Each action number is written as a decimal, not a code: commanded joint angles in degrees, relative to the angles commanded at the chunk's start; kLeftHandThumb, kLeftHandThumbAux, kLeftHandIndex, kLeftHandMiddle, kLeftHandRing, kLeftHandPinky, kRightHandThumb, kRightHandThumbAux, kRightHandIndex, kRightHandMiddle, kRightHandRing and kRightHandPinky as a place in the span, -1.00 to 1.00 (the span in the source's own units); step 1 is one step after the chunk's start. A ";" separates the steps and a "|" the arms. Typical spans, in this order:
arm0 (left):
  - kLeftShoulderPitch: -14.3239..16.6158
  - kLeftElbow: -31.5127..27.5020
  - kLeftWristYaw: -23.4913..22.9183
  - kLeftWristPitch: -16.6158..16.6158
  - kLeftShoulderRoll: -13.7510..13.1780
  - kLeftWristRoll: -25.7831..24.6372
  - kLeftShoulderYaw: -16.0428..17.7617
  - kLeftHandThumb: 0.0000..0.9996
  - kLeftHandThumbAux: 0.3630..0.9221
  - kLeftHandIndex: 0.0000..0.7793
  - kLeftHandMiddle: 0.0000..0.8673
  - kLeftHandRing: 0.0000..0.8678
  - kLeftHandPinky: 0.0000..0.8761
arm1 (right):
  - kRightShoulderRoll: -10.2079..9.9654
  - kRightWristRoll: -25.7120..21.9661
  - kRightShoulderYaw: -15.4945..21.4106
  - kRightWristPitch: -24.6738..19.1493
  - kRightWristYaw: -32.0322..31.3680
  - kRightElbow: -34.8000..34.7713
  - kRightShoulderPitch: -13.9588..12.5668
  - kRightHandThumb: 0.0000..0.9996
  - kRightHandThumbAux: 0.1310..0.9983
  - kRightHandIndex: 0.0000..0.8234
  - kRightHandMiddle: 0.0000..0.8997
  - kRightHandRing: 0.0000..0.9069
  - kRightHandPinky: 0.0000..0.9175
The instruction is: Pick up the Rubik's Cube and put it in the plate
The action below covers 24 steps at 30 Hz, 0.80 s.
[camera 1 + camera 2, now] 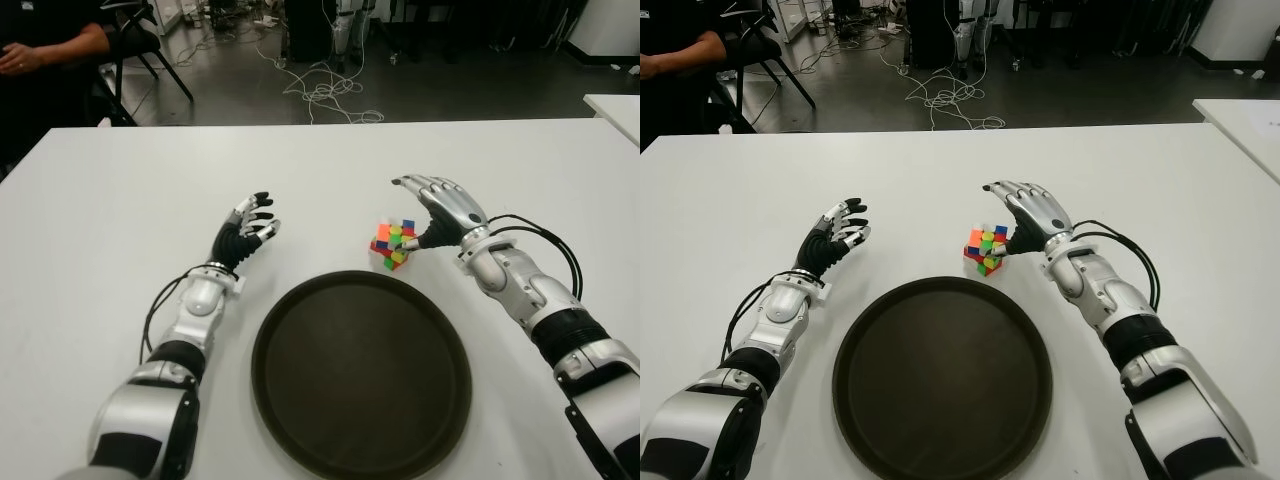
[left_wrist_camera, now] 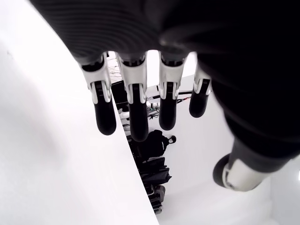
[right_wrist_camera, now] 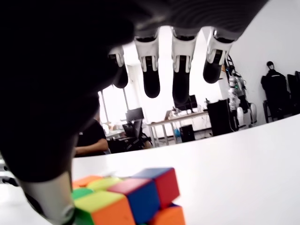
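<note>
Right hand (image 1: pixel 432 215) spread open over the cube (image 1: pixel 392 244), thumb beside it, holding nothing; I should close the fingers squarely on opposite faces. Left hand (image 1: pixel 250 228) open, idle.

Multicoloured Rubik's Cube (image 1: pixel 392 245) on table, just beyond dark round plate (image 1: pixel 300 400)

Two head cameras are looking down at the same white table (image 1: pixel 120 200). Each wrist camera is peeking closely past its own fingers.

No legible text anywhere
</note>
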<state>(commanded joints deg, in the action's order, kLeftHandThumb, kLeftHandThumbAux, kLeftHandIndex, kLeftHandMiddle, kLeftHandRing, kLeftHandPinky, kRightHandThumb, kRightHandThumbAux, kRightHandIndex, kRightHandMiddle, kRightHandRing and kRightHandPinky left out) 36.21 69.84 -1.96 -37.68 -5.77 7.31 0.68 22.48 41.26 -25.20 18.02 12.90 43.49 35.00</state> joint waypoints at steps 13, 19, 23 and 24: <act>0.00 -0.09 0.10 0.03 0.09 -0.04 0.09 -0.84 0.13 -0.61 -0.54 -0.52 -0.50 | 0.22 0.50 -0.50 -1.94 -1.72 -0.94 -0.18 -1.00 0.52 -0.73 -0.71 -0.71 -0.79; 0.06 0.04 0.01 0.06 0.02 0.05 0.06 -0.85 0.12 -0.59 -0.55 -0.51 -0.49 | 0.30 1.14 -0.79 -2.78 -1.83 -1.08 -0.06 -1.00 0.50 -0.75 -0.73 -0.72 -0.79; 0.09 0.10 -0.04 -0.07 -0.01 0.07 0.05 -0.85 0.07 -0.62 -0.55 -0.51 -0.47 | 0.33 1.29 -0.94 -3.25 -1.78 -1.21 -0.02 -1.00 0.51 -0.75 -0.72 -0.71 -0.78; 0.10 0.13 -0.05 -0.07 -0.01 0.07 0.06 -0.85 0.07 -0.62 -0.55 -0.50 -0.47 | 0.35 1.32 -0.98 -3.39 -1.80 -1.24 -0.01 -1.00 0.50 -0.75 -0.72 -0.71 -0.78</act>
<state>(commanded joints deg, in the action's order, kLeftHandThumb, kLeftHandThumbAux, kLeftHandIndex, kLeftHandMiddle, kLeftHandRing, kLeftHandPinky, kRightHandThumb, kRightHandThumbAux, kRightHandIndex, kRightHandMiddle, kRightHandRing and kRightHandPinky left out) 36.31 69.97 -2.01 -37.75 -5.79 7.38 0.74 22.83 42.58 -26.18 14.62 11.10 42.24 35.00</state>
